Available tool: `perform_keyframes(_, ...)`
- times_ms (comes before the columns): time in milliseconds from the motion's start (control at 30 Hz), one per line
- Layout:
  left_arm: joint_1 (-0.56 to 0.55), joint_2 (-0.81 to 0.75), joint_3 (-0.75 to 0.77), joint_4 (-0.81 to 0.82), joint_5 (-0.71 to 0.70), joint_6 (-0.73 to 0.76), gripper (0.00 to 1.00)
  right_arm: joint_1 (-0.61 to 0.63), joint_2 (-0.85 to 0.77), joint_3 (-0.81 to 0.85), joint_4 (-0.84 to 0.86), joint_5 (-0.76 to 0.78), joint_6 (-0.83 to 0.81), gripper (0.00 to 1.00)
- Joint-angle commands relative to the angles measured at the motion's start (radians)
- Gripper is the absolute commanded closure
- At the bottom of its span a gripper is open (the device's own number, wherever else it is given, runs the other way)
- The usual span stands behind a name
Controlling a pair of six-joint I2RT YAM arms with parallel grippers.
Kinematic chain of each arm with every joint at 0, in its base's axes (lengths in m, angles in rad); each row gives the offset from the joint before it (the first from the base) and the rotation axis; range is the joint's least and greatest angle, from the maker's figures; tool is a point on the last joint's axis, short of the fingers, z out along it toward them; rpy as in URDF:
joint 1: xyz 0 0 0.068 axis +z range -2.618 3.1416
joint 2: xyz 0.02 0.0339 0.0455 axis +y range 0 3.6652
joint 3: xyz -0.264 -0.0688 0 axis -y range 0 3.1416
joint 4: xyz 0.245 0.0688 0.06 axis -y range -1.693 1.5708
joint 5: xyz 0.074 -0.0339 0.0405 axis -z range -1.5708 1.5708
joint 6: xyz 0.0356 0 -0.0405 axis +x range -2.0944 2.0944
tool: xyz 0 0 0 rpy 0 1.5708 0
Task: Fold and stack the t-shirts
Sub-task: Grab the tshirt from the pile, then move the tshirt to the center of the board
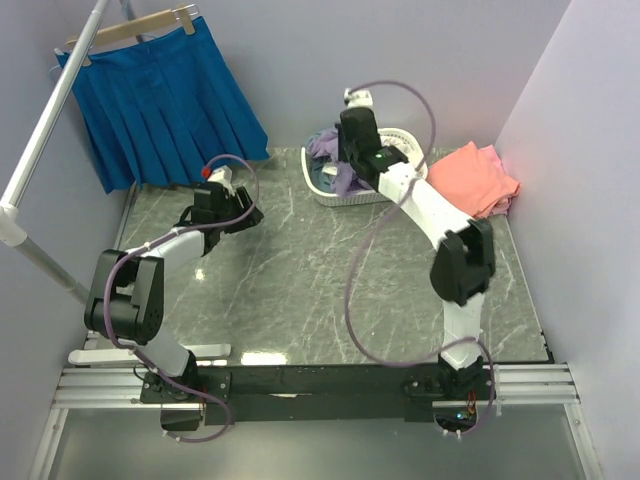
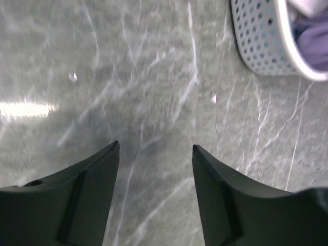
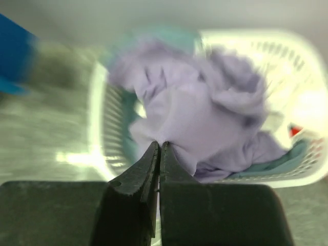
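We reach for the crumpled lavender-purple cotton t-shirt (image 3: 205, 118), heaped in the white plastic lattice basket (image 3: 302, 61).

The shirt lies directly ahead of the right gripper (image 3: 159, 146), whose black fingers are pressed together against its near fold. Through the motion blur we cannot tell whether any cloth is caught between them. To do this well, we judge it needs a firm pinch on one layer, then a straight lift clear of the rim, so the teal-grey cloth (image 3: 271, 165) beneath is not dragged out. The left gripper (image 2: 154, 148) hangs spread over the grey marble table (image 2: 128, 77), with the basket ahead to its right. The basket's bottom is hidden.
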Motion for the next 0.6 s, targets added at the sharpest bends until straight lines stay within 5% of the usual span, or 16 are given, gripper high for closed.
perform_keyframes(0,-0.017,-0.102,-0.055,0.051,0.016,-0.026,0.30,0.037,-0.229,0.019,0.056,0.105,-0.072,1.00)
perform_keyframes(367,-0.036,-0.396,-0.179,-0.007,-0.028,-0.051,0.26,0.268,-0.669,-0.233,0.117,0.128,-0.106,1.00)
perform_keyframes(567,-0.036,-0.554,-0.244,-0.050,-0.057,-0.075,0.21,0.402,-0.864,-0.222,0.009,0.037,-0.089,1.00)
